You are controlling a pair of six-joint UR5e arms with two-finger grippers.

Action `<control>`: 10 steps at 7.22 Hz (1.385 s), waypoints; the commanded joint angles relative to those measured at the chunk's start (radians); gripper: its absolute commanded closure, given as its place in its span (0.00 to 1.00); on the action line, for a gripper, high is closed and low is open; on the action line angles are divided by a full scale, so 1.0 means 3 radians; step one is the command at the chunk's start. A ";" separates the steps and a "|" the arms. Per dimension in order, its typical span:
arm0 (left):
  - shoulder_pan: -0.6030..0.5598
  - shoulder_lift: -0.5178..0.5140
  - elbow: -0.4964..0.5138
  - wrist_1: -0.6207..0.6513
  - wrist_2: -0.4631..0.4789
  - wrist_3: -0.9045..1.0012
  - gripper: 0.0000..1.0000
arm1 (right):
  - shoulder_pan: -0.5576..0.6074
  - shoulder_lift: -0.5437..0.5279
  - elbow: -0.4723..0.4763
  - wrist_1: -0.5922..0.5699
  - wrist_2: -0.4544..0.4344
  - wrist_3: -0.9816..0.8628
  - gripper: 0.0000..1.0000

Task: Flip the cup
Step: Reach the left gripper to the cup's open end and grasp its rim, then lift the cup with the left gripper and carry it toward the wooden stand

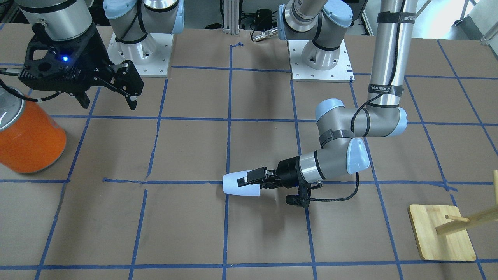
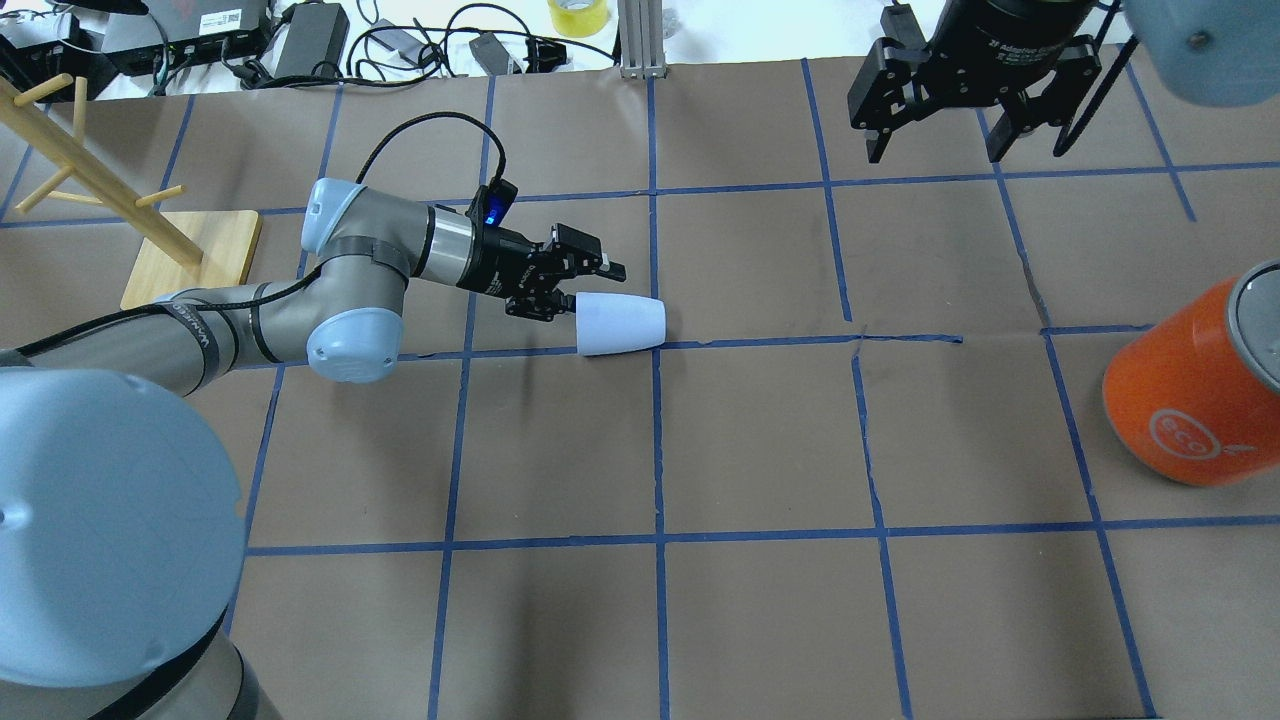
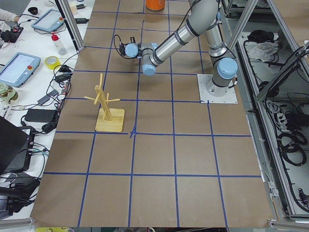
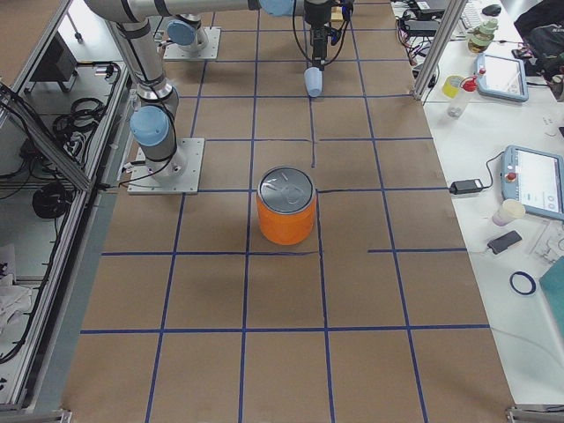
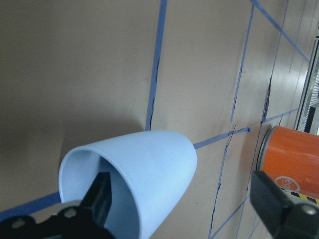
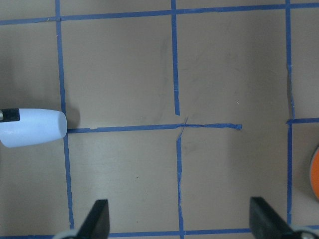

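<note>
The pale blue-white cup point(image 2: 620, 324) lies on its side on the brown table near a blue tape crossing, its mouth toward my left arm; it also shows in the front view point(image 1: 233, 185), the right wrist view point(image 6: 32, 127) and the right side view point(image 4: 313, 82). My left gripper point(image 2: 590, 285) is open at the cup's mouth. In the left wrist view one finger point(image 5: 99, 199) is inside the cup point(image 5: 144, 174) and the other finger point(image 5: 271, 204) is far outside it. My right gripper point(image 2: 935, 150) is open and empty, high above the table's far right.
A large orange canister point(image 2: 1190, 400) with a silver lid stands at the right, also in the front view point(image 1: 29, 136). A wooden peg stand point(image 2: 190, 255) on a square base sits at the far left. Cables and boxes lie beyond the table's far edge.
</note>
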 commanded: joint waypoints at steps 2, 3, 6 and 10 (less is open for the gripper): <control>0.0000 -0.0022 0.0006 0.0008 -0.0017 -0.0010 0.67 | 0.0000 -0.0002 0.0002 0.0007 -0.0006 -0.0006 0.00; 0.0000 -0.0022 0.0012 0.0003 -0.0006 -0.0010 0.80 | 0.0000 -0.0002 0.0002 0.0002 -0.0006 -0.0006 0.00; 0.0005 0.0085 0.0062 0.0013 0.0009 -0.0310 1.00 | 0.0000 -0.0002 0.0002 0.0007 -0.0001 -0.0006 0.00; -0.0046 0.0361 0.0487 -0.0038 0.0743 -0.1038 1.00 | 0.0000 -0.0002 0.0002 0.0007 0.0004 -0.0006 0.00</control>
